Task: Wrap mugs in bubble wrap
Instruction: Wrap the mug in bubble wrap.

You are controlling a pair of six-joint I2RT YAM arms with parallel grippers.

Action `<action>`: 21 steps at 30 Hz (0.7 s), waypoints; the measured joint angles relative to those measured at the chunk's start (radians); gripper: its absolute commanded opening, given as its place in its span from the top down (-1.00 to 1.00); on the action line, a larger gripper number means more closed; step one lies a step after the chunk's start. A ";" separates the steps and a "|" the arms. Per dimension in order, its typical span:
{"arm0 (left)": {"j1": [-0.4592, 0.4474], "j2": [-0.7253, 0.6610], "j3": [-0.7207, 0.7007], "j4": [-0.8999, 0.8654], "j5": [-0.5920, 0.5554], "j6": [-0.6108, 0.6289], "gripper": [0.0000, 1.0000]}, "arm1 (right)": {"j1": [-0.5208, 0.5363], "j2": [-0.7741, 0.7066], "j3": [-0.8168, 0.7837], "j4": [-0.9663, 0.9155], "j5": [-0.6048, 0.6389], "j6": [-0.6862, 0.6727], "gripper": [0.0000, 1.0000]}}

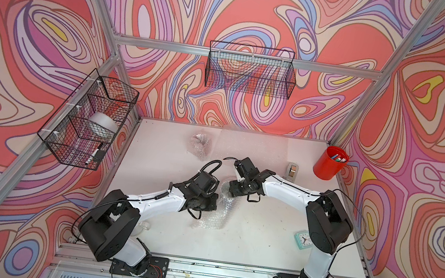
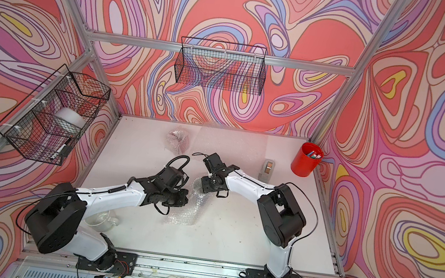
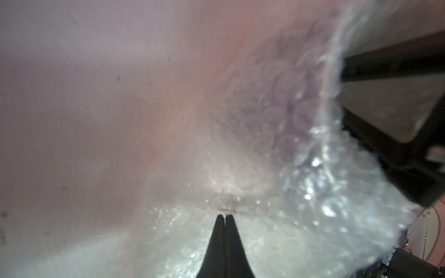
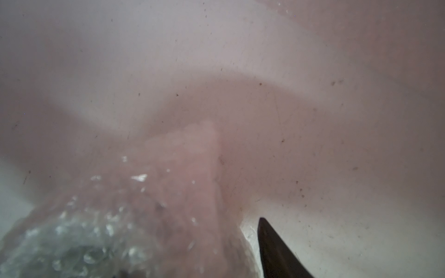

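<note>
My left gripper (image 3: 225, 216) was shut and empty just over the bubble wrap (image 3: 313, 187). The left wrist view showed its two tips pressed together with the film beyond and under them. I judged that gripper was there for drawing the sheet round the middle bundle (image 1: 224, 188), which sat at the centre of the table (image 1: 260, 239) between my two arms.

My right gripper (image 1: 233, 190) stood just right of that bundle. In the right wrist view one dark finger (image 4: 274, 250) lay beside the bubbled plastic and the other was hidden, so I could not tell whether it was clamping the roll or only steadying it. Whatever lay inside was too veiled by plastic to name. The loose tail of the sheet trailed toward the near side, flat on the table.

A clear glass mug (image 2: 103, 219) sat bare at the near left, half under my left arm, not yet wrapped. At the far side a crumpled wrapped bundle (image 1: 200, 142) with a reddish core lay well apart, seemingly finished. Just right of it lay a flat spare sheet (image 1: 255, 147), kept, I supposed, within reach for the next mug
</note>
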 measured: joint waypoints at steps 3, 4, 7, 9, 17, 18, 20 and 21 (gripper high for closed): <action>-0.015 0.035 -0.018 0.019 -0.003 -0.021 1.00 | 0.000 0.000 0.000 0.000 0.000 0.000 -0.19; -0.016 0.043 -0.023 0.023 -0.005 -0.026 1.00 | 0.000 0.000 0.000 0.000 0.000 0.000 -0.19; -0.016 0.055 -0.037 0.030 -0.011 -0.042 0.96 | 0.000 0.000 0.000 0.000 0.000 0.000 -0.18; -0.016 0.052 -0.039 0.036 -0.016 -0.048 0.89 | 0.000 0.000 0.000 0.000 0.000 0.000 -0.18; -0.016 -0.222 -0.079 -0.079 -0.067 -0.051 0.66 | 0.000 0.000 0.000 -0.002 0.000 0.000 -0.19; -0.016 -0.288 -0.079 -0.109 -0.087 -0.051 0.62 | 0.000 0.000 0.000 -0.002 0.000 0.000 -0.18; -0.016 -0.389 -0.080 -0.166 -0.125 -0.051 0.57 | 0.000 0.000 0.000 -0.002 0.000 0.000 -0.18; -0.016 -0.422 -0.081 -0.191 -0.142 -0.051 0.56 | 0.000 0.000 0.000 -0.002 0.000 0.000 -0.18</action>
